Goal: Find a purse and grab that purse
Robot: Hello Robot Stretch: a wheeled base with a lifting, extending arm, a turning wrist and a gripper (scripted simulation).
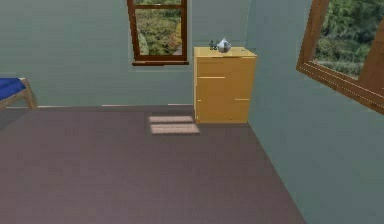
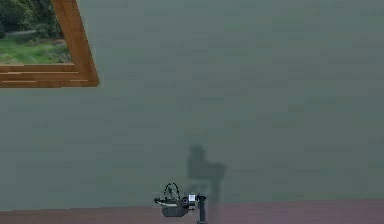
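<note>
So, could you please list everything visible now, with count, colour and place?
windows: two, brown frames, forward view's back wall and right wall; one more at arm side view's upper left
dresser: one, yellow, back right corner
small objects: two, one dark, one grey, on the dresser top
furniture: one, blue, cut off at forward view's left edge
pale patch: one, on the floor before the dresser
gripper: one, dark, arm side view's bottom, holds nothing

Windows: two (far-wall window [image 1: 159, 30], side-wall window [image 1: 345, 55]); yellow dresser [image 1: 224, 88]: one; small objects on it: two; blue furniture piece [image 1: 10, 90]: one; hand [image 2: 168, 203]: one.
</note>
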